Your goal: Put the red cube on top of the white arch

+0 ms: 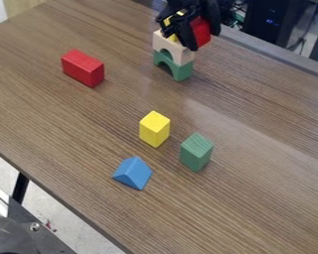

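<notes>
Over the wood-grain worktop [255,149], grips the red cube [200,32] between closed-in fingers [186,37] beside the white arch's [184,53] upper part (resting or hovering, cannot tell), pick-up seemingly done, leaving placing and release.

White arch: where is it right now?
In the camera view, the white arch is near the top, slightly right of centre, stacked on the green arch.
</notes>
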You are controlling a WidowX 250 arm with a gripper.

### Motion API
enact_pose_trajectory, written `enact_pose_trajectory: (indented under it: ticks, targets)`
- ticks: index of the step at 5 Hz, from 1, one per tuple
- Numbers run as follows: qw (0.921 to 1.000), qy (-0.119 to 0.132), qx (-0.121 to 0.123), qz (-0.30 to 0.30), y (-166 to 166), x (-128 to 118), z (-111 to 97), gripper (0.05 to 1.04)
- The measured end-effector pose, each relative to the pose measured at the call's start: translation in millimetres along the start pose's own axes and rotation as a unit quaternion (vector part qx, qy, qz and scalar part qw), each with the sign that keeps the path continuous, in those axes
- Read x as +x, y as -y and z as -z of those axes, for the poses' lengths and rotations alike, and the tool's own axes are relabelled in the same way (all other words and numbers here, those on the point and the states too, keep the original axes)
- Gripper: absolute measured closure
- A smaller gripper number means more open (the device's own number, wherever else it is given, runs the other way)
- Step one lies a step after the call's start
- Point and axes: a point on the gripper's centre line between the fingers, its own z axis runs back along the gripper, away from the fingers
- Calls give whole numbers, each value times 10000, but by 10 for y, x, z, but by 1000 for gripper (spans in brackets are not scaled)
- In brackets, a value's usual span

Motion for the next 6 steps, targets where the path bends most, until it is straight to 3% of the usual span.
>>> enact_pose_trajectory:
  ticks: [6]
  targets:
    - [9996, -40, 90, -253, -172, 132, -110, 489]
